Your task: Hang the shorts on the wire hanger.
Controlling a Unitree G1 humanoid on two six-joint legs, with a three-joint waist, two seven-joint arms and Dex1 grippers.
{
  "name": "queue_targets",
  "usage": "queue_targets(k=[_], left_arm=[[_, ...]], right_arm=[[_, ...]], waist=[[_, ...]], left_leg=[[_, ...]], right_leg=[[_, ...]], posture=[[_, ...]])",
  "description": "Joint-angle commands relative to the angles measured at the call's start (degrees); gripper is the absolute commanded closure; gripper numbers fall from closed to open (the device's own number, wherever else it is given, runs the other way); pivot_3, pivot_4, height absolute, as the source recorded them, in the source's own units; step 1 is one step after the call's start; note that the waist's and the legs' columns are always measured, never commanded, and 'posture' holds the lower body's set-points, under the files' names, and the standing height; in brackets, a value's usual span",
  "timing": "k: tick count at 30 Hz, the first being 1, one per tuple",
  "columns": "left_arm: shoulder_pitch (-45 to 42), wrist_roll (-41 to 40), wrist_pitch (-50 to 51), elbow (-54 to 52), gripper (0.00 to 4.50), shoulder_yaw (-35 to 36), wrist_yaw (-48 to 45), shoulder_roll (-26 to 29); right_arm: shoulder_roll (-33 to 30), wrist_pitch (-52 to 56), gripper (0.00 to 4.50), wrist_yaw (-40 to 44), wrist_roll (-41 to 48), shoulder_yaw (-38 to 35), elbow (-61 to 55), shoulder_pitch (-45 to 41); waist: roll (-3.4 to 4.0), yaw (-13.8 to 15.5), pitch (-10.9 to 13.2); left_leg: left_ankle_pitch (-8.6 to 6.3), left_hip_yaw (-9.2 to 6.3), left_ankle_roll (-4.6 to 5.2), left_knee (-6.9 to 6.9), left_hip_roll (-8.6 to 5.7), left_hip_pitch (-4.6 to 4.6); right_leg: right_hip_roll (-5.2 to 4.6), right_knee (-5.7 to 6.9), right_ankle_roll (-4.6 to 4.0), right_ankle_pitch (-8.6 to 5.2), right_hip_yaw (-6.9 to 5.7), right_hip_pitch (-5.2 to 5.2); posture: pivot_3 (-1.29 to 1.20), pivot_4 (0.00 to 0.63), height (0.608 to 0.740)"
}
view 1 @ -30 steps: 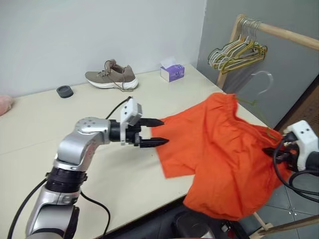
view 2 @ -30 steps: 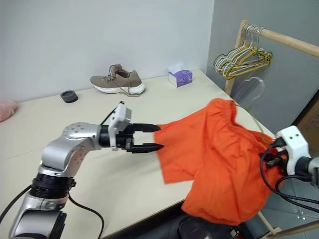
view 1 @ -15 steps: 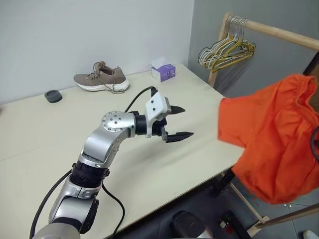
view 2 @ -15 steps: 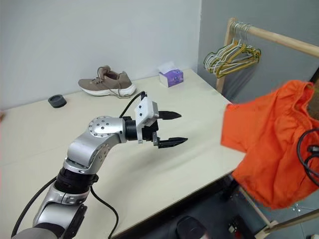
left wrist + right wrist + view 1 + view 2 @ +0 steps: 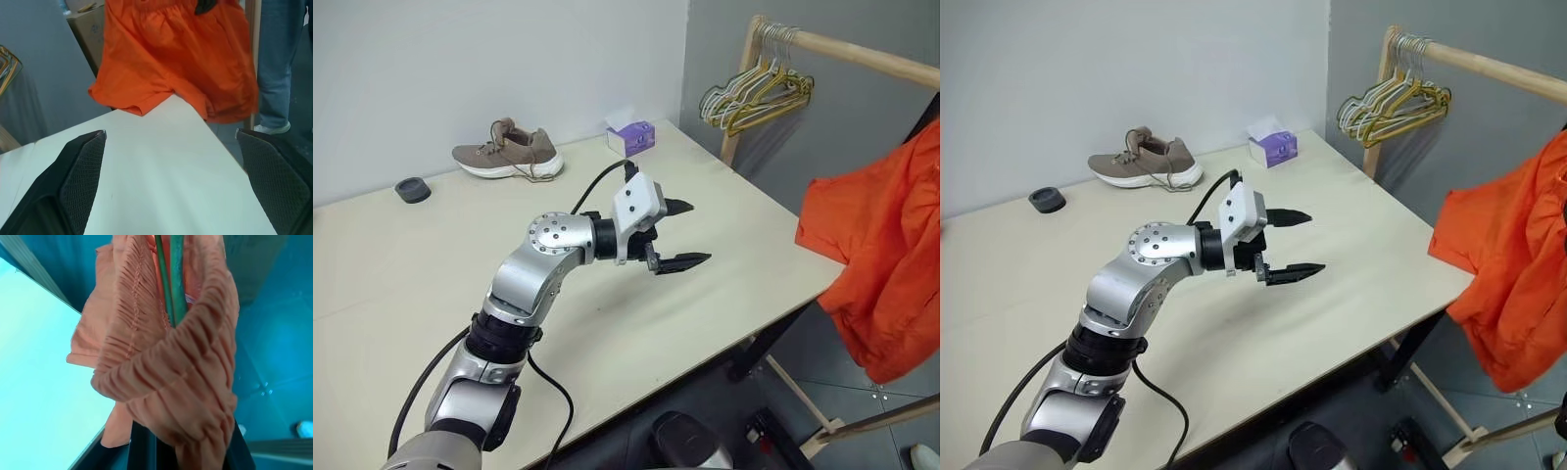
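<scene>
Fingers first: the left gripper (image 5: 677, 235) has its two black fingers (image 5: 80, 181) spread wide with nothing between them, hovering above the pale cream table (image 5: 401, 264) and pointing toward the table's right edge. The right gripper is clamped shut on the bright orange soft fabric shorts with the gathered elastic waistband (image 5: 886, 259); in the right wrist view the bunched waistband (image 5: 171, 382) sits right over its fingers.

So the shorts are off the table, hanging in the air just past its right edge, below the wooden rail (image 5: 862, 57). The thin dark olive-grey wire hanger (image 5: 171, 279) looks like it's already poking through the waistband, since two greenish wires run up through the fabric, though that view is too tight to be sure how it sits.

For doing this step well, the robot should keep the right grip firm, because the cloth is floppy and most of its weight hangs below the pinch. It'd be smart to bring the empty left gripper across to the loose leg hem nearest the table (image 5: 132, 100) and steady it, so the fabric doesn't swing or slide along the wire. It should also stay clear of the bunch of pale yellow, green and white hangers (image 5: 754, 93) at the rail's far end, beyond the table's far corner.
</scene>
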Motion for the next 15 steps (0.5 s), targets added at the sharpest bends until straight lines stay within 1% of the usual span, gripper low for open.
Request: queue_targets(k=[1, 10, 15], left_arm=[[-2.64, -0.63, 1.21, -2.22, 0.01, 0.44, 1.53, -1.04], [-5.54, -1.56, 2.99, -2.22, 0.01, 1.11, 2.66, -2.77], [-7.04, -2.94, 4.34, -1.25, 0.01, 1.37, 2.86, -4.16]], right_arm=[[-1.44, 0.38, 4.5, -1.23, -0.65, 0.36, 2.27, -3.66], [0.96, 1.2, 4.5, -3.5, 0.34, -0.91, 3.08, -2.58], [2.01, 1.2, 4.5, -3.97, 1.31, -1.5, 2.72, -3.74]], waist=[[0.06, 0.0, 0.08], [0.11, 0.02, 0.09], [0.12, 0.01, 0.09]], left_leg=[[-0.01, 0.03, 0.01, 0.01, 0.0, 0.02], [-0.03, 0.41, 0.05, 0.01, -0.01, 0.08], [-0.09, 0.54, 0.12, 0.02, -0.01, 0.1]], right_leg=[[0.0, 0.0, 0.0, 0.0, 0.07, 0.0], [0.0, 0.0, 0.03, -0.01, 0.25, -0.01], [0.0, -0.01, 0.05, -0.02, 0.37, -0.01]], posture=[[-0.52, 0.063, 0.74], [-0.51, 0.049, 0.74], [-0.51, 0.045, 0.74]])
